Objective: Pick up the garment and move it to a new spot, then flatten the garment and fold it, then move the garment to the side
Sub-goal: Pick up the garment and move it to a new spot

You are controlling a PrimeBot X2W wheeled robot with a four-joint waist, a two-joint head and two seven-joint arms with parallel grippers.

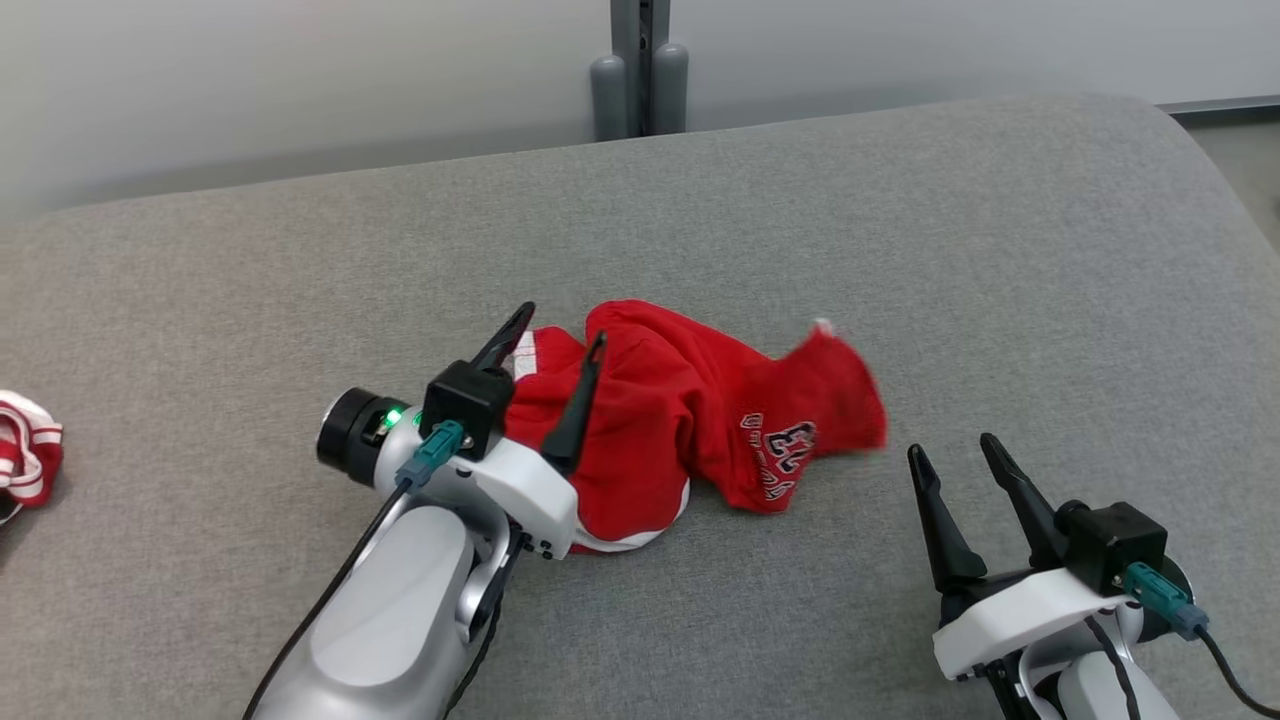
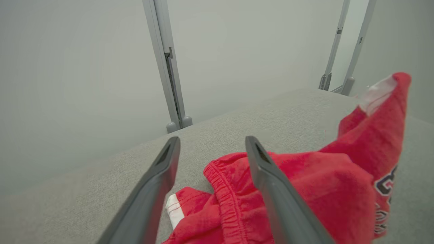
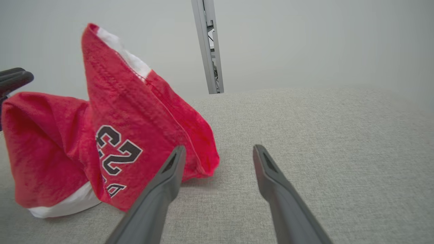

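With left gripper [image 1: 560, 335] and right gripper [image 1: 952, 450] fingers wide, empty, we are risking pinching doubled layers of the crumpled red fabric garment [image 1: 690, 420].

Grey upholstered surface [image 1: 900, 200], woven cover, far edge rounded. A crumpled red garment [image 1: 690, 420] with white trim and dark lettering lies bunched near its middle, one corner raised off the fabric. Well to the left of the garment lies a small red-and-white striped cloth [image 1: 25, 450], partly out of frame.
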